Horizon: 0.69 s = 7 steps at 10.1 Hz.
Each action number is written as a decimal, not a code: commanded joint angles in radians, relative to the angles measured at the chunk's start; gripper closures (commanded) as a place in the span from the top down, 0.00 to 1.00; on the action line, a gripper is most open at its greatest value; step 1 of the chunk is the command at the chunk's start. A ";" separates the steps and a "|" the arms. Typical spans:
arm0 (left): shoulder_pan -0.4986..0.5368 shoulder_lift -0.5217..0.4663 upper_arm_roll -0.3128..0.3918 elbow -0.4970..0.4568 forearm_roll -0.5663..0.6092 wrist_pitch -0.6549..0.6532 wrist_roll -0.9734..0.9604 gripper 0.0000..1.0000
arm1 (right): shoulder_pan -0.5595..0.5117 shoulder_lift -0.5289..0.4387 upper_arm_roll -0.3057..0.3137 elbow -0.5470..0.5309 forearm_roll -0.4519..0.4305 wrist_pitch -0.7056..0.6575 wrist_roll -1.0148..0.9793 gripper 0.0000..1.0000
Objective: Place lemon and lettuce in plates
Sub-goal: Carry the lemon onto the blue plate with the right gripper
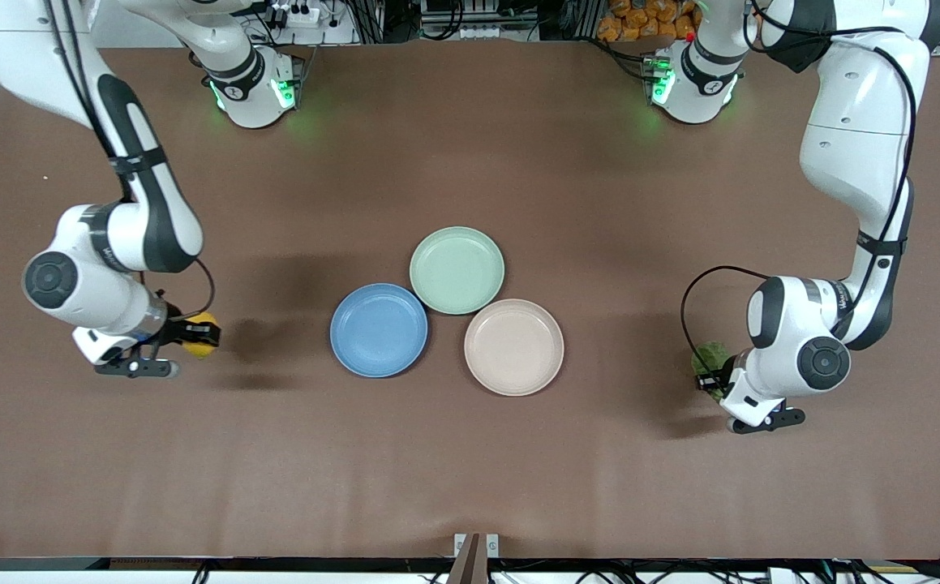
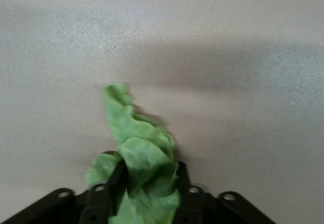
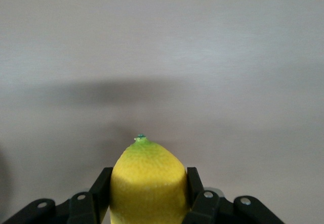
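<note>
My right gripper (image 1: 198, 334) is shut on the yellow lemon (image 1: 202, 334) and holds it above the bare table toward the right arm's end, beside the blue plate (image 1: 379, 330). In the right wrist view the lemon (image 3: 148, 183) sits between the fingers, its green stem tip pointing away. My left gripper (image 1: 713, 369) is closing on the green lettuce leaf (image 1: 710, 357) on the table toward the left arm's end, beside the beige-pink plate (image 1: 513, 347). In the left wrist view the lettuce (image 2: 139, 153) lies crumpled between the fingers. Both plates lie empty.
A pale green plate (image 1: 457, 269), also empty, touches the two others on the side farther from the front camera. The brown table (image 1: 470, 470) stretches bare around the plates. The arm bases stand along the table's edge farthest from the camera.
</note>
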 commanded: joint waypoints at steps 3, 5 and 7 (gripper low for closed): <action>0.005 -0.014 -0.001 0.000 0.029 0.007 -0.028 0.00 | 0.151 0.012 -0.002 0.001 0.240 0.002 0.028 0.03; 0.001 -0.048 -0.010 0.000 0.026 0.004 -0.038 0.00 | 0.209 0.039 -0.002 0.035 0.305 0.014 0.030 0.05; -0.015 -0.076 -0.012 0.002 0.015 0.000 -0.083 0.00 | 0.274 0.086 -0.002 0.050 0.410 0.087 0.028 0.05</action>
